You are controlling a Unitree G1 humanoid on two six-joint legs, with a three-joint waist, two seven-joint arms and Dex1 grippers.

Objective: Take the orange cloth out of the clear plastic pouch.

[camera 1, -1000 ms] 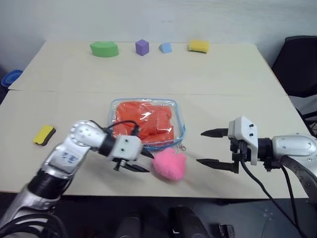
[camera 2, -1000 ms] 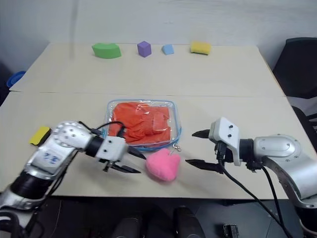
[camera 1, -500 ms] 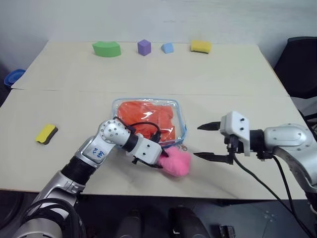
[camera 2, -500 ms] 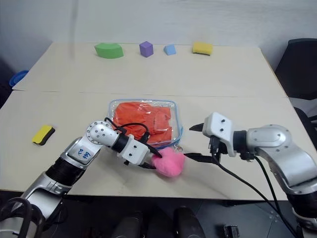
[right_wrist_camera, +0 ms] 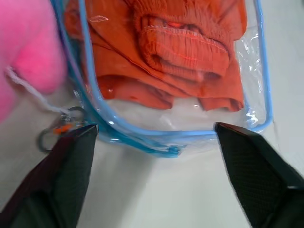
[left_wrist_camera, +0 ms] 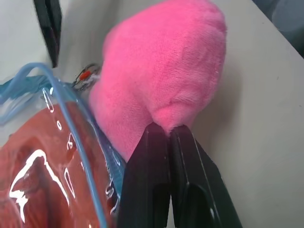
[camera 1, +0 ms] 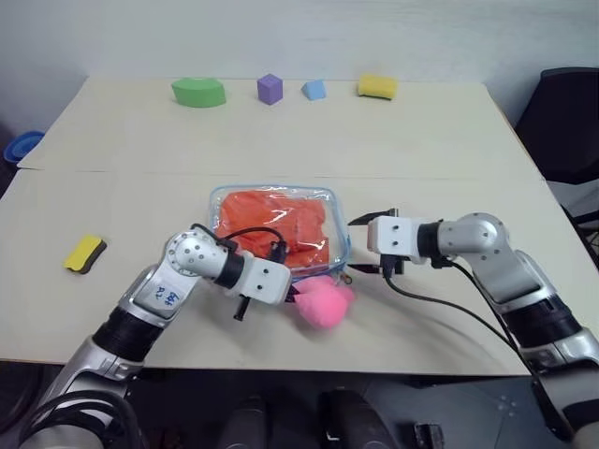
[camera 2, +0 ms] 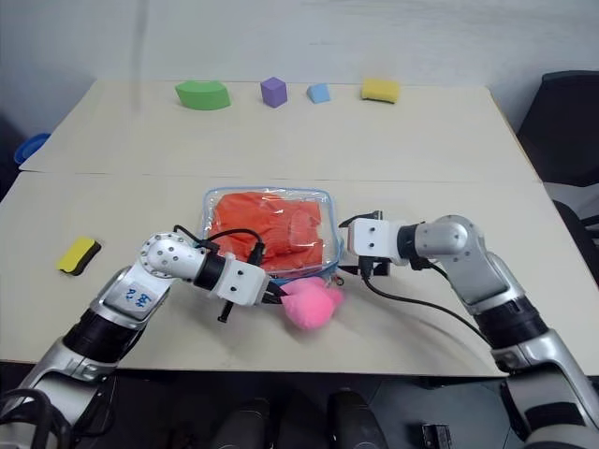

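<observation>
Right wrist view: clear plastic pouch [right_wrist_camera: 166,71] flat, crosswise.

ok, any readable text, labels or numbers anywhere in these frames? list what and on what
Blue marking on a white sticker on the left arm: too small and blurred to read.
No print visible on the clear plastic pouch, the orange cloth or the pink charm.
Nothing else carries text.

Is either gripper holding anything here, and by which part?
The left gripper is shut on the pink pom-pom's near edge. The right gripper is open at the clear plastic pouch, holding nothing.
</observation>
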